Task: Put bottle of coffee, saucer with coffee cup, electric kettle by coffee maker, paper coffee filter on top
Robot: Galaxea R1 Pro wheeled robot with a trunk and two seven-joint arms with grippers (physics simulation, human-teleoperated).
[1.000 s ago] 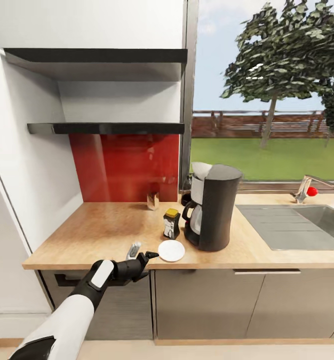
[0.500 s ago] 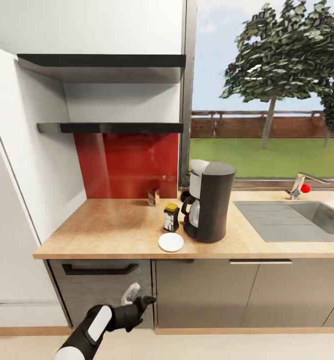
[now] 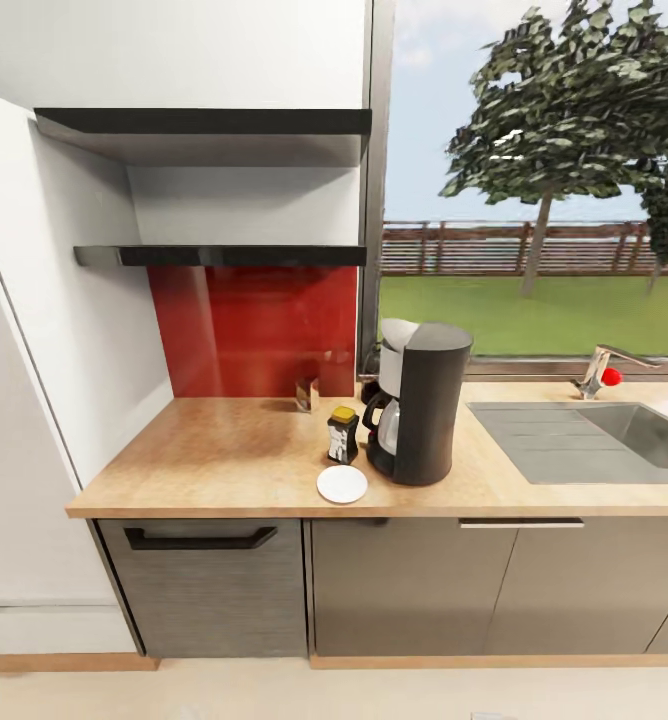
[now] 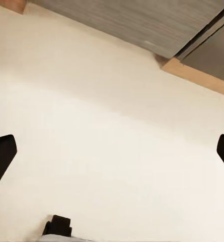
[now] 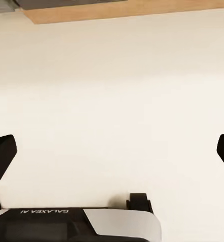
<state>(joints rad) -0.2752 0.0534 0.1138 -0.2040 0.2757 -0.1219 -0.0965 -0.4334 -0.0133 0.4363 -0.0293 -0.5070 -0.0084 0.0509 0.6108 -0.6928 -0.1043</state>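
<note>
Table (image 3: pixel 224 455): light wood grain, matt.
Shelf (image 3: pixel 224 256): glossy black.
Coffee maker (image 3: pixel 429 400): matt dark grey plastic.
Saucer (image 3: pixel 342 484): smooth white.

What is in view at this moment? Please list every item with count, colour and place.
kitchen countertop: 1, tan wood, above grey cabinets
coffee maker: 1, dark grey, on the countertop by the window
bottle of coffee: 1, dark with yellow lid, just left of the coffee maker
saucer: 1, white, near the front edge, bare
small box: 1, tan, by the red backsplash
kitchen shelf: 2 boards, black, on the wall
sink: 1, grey, far right
left gripper: jaws open, over pale floor
right gripper: jaws open, over pale floor
</note>
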